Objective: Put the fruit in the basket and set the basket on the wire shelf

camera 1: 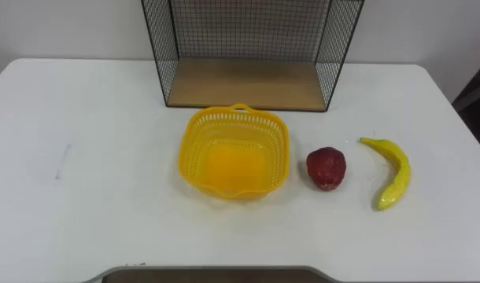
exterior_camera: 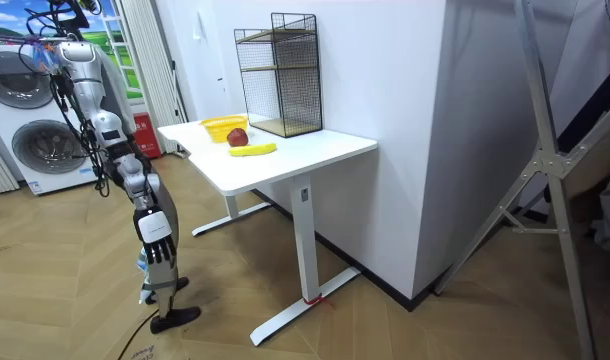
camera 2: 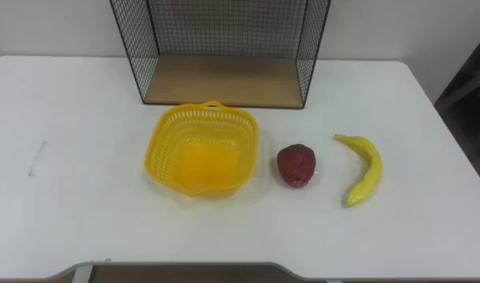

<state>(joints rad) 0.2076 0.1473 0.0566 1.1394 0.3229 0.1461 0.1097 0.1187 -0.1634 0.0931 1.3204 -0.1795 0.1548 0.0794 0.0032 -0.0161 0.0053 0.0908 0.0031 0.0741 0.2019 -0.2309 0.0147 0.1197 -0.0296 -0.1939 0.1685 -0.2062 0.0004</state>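
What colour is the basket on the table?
The basket is yellow, with lattice-pattern walls; it shows best in the left eye view.

basket: yellow plastic, moulded lattice walls, solid bottom, bit of gloss. wire shelf: thin black metal mesh, matt finish. base board in it: light wood, matt, pretty plain. tabletop: white, smooth, low sheen. red fruit: dark skin, slightly waxy shine. banana: smooth yellow skin, soft gloss. floor: wood-look planks, satin.
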